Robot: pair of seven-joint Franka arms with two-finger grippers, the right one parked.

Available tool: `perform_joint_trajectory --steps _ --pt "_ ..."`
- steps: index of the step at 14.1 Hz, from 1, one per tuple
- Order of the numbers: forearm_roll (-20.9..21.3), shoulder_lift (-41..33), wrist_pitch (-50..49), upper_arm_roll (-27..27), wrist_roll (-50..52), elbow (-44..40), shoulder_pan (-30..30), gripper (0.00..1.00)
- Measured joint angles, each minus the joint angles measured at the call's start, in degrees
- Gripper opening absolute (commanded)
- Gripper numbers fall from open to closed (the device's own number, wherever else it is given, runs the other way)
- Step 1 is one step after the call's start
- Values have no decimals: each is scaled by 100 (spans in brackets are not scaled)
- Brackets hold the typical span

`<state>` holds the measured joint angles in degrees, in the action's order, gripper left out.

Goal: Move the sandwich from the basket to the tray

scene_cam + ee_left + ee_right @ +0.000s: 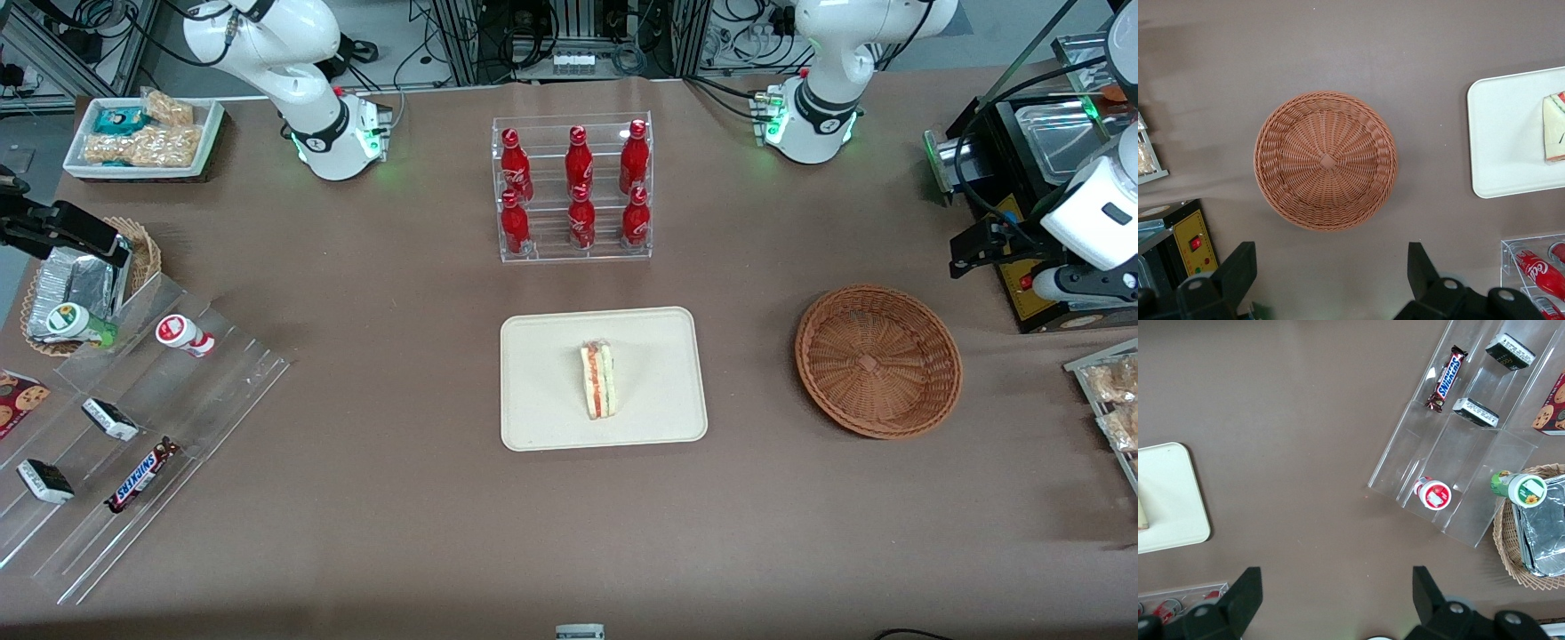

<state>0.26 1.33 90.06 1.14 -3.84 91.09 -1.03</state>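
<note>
The sandwich (598,380), a pale wedge with red, orange and green filling, lies on the cream tray (551,356) at the table's middle. The round reddish-brown basket (877,360) stands empty beside the tray, toward the working arm's end. My gripper (969,251) hangs open high above the table, past the basket toward the working arm's end and slightly farther from the front camera. In the left wrist view the gripper (1330,273) holds nothing, the basket (1271,160) lies below it, and the tray (1505,133) carries the sandwich (1555,130).
A clear rack of red bottles (573,191) stands farther from the front camera than the tray. A black appliance (1040,178) sits beside my gripper. A stepped acrylic shelf with snacks (133,418) and a small foil-pack basket (80,284) lie toward the parked arm's end.
</note>
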Motion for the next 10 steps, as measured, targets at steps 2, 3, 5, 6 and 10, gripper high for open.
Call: perform_joint_trajectory --steps 2,3,5,6,10 --pt "0 0 0 0 0 -12 -7 100" --pt "0 -1 0 0 0 -19 -12 100" --pt "-1 -1 2 0 0 -21 -22 100" --pt "-4 -1 3 2 0 -22 -30 100" --pt "-5 -1 4 20 0 -26 -59 100"
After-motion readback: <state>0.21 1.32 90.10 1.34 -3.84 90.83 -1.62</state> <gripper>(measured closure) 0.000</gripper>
